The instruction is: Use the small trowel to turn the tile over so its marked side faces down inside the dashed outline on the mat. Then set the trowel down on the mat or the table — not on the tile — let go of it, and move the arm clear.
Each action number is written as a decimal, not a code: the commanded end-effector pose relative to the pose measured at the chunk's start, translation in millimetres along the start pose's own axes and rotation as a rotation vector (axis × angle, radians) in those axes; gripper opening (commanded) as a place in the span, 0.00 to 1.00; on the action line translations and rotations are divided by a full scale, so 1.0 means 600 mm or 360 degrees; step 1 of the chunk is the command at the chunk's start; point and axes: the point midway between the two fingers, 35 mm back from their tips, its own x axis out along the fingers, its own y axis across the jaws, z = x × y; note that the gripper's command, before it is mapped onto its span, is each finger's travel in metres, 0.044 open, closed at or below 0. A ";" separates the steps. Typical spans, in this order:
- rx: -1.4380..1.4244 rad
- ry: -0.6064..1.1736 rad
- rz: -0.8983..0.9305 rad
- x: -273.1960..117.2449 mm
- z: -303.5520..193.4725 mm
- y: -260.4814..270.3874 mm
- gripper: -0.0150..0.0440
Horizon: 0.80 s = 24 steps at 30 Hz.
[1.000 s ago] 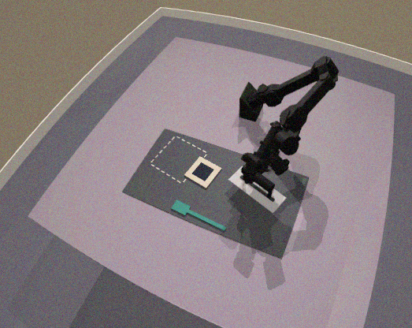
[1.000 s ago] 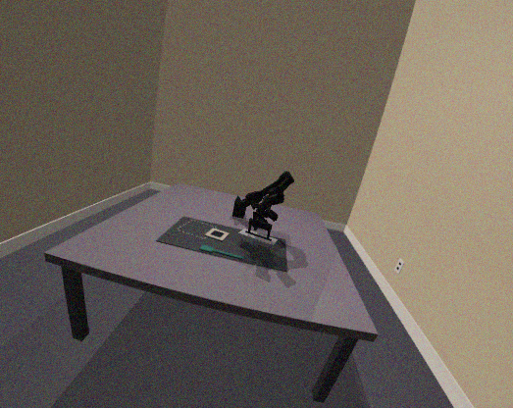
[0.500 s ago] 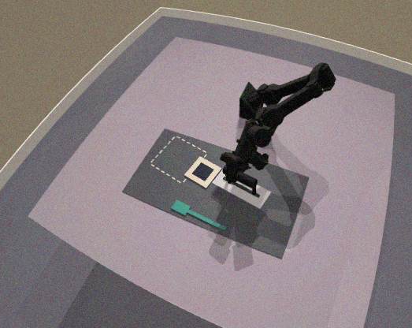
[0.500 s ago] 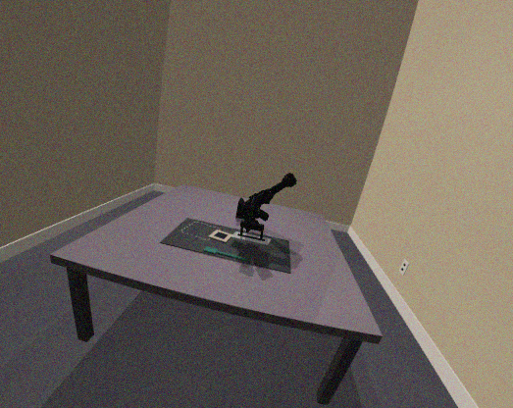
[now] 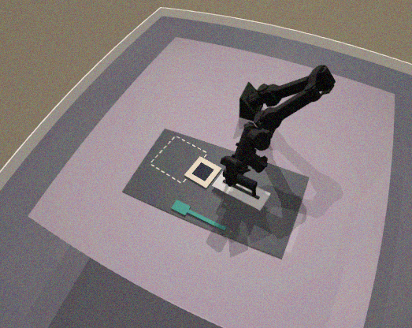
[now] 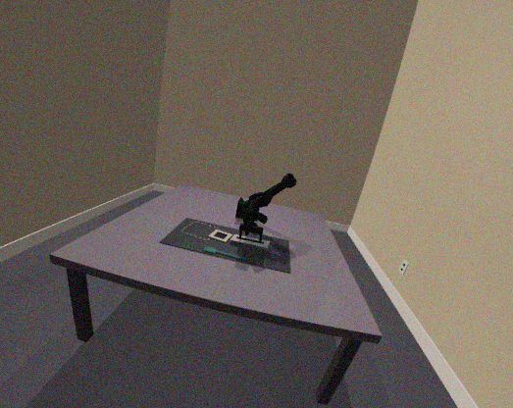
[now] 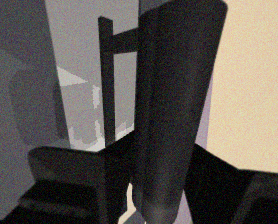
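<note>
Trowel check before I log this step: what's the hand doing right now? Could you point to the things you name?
Hand [image 5: 245, 186] [image 6: 250, 232]: closed on the black handle of the pale, flat-bladed trowel [image 5: 259, 203] [image 6: 260, 242].

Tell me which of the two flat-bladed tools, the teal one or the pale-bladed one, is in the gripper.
The pale-bladed trowel, by its black handle; the teal tool lies apart on the mat.

Top view: high, oblique, looking down over the tabletop [image 5: 117, 244] [image 6: 205, 275], mat [image 5: 145, 185] [image 6: 176, 240] and arm [image 5: 291, 110] [image 6: 271, 193], floor at the margins. Exterior view: farther back, above table height, facing across the tabletop to the room's corner; shares tabletop, mat and arm with the top. Wrist view: very close, on the arm, facing past the fingers to a dark handle [image 7: 177, 100] and pale plate [image 7: 82, 112], both also in the other two.
</note>
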 end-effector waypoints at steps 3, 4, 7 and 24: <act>0.0013 0.0007 -0.0024 0.007 -0.007 0.004 0.25; 0.0013 0.0007 -0.0024 0.008 -0.007 0.006 0.25; 0.0013 0.0007 -0.0024 0.012 -0.010 0.013 0.25; 0.0012 0.0009 -0.0023 0.018 -0.039 0.019 0.25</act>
